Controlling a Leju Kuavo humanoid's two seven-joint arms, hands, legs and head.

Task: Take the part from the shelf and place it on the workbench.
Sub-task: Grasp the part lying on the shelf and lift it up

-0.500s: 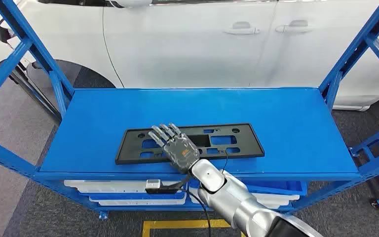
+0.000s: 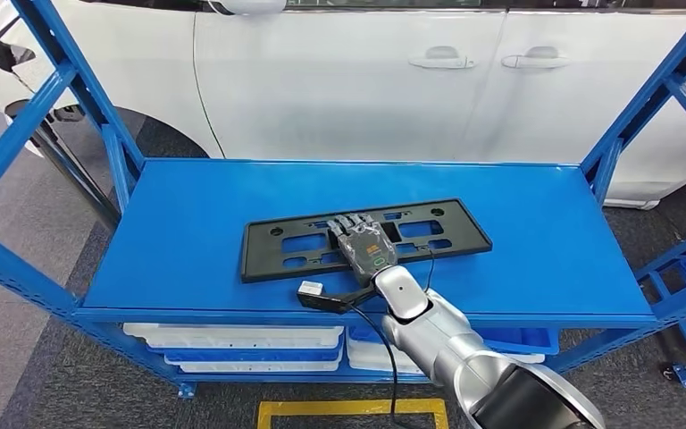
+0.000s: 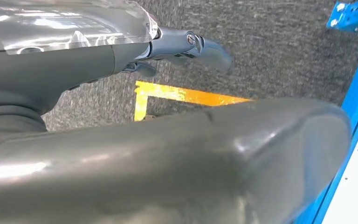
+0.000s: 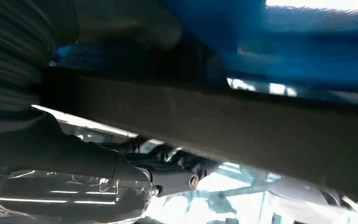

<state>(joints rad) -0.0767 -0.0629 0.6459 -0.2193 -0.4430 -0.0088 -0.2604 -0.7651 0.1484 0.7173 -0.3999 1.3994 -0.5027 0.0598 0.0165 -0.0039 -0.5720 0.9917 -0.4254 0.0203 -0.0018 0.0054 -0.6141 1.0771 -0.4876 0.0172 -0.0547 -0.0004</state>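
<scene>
Black plastic part lies flat mid-shelf, long side running left-right. My right hand rests on its middle, fingers laid over the frame; can't tell if they've closed on it. Right wrist view is blurred, thumb seems under the near edge. Step looks like grasping, nothing lifted yet. Next: firm pinch on the near rail, lift level. Blue uprights flank both sides, white car just beyond, so I'd withdraw toward me. Left hand hangs over the floor, fingers curled, holding nothing.
</scene>
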